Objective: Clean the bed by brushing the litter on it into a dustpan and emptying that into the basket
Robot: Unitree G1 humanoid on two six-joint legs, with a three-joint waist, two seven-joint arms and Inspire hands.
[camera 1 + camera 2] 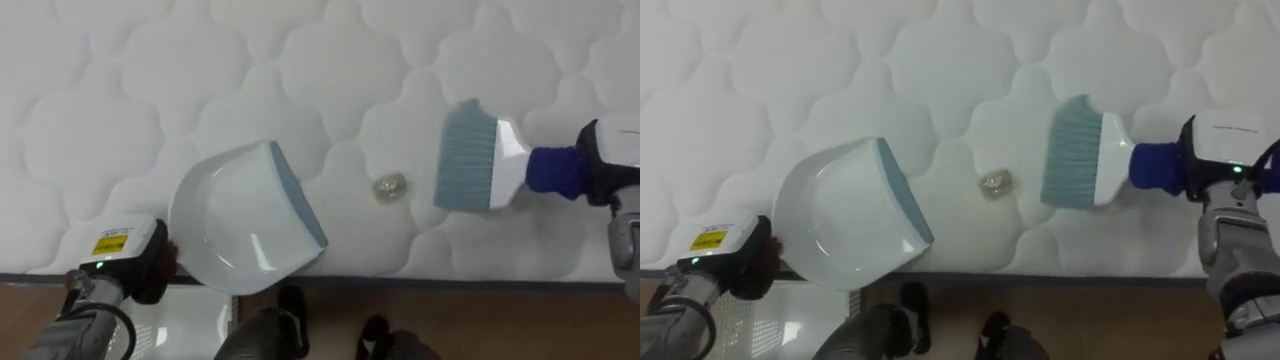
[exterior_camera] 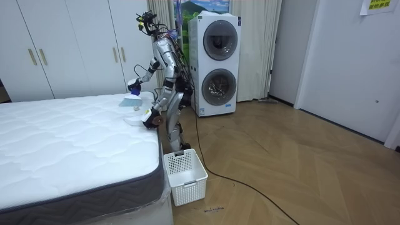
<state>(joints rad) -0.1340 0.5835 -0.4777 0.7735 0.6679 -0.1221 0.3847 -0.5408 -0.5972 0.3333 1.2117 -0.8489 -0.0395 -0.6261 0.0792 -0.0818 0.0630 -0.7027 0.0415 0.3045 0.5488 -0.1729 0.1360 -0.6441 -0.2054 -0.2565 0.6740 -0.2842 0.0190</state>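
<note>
**Right hand** (image 1: pixel 607 165): at the view's right edge, over the bed. Fingers closed round the blue handle of a brush (image 1: pixel 478 158). The brush's long axis runs across the view, handle to the right and bristles pointing left.

**Left hand** (image 1: pixel 150 265): lower left, at the bed's near edge. It appears clamped on the rear handle of a white dustpan (image 1: pixel 240 220), though the handle itself is hidden. The pan lies flat on the mattress (image 1: pixel 100 100), its grey-blue lip slanted and its mouth facing right.

**Scrap** (image 1: pixel 390 186): a small crumpled bit of litter lying on the mattress, between the bristles and the pan's lip and touching neither. It sits just left of the bristle tips and slightly toward the near edge, nearer the brush than the pan.

**Judgement**: the right hand is the nearer one. A leftward stroke along the brush's own axis would carry the scrap toward the pan's mouth.

**Surroundings**: the robot stands at the bedside, with a white basket (image 2: pixel 184 176) on the floor beside it and stacked washing machines (image 2: pixel 215 62) behind.
</note>
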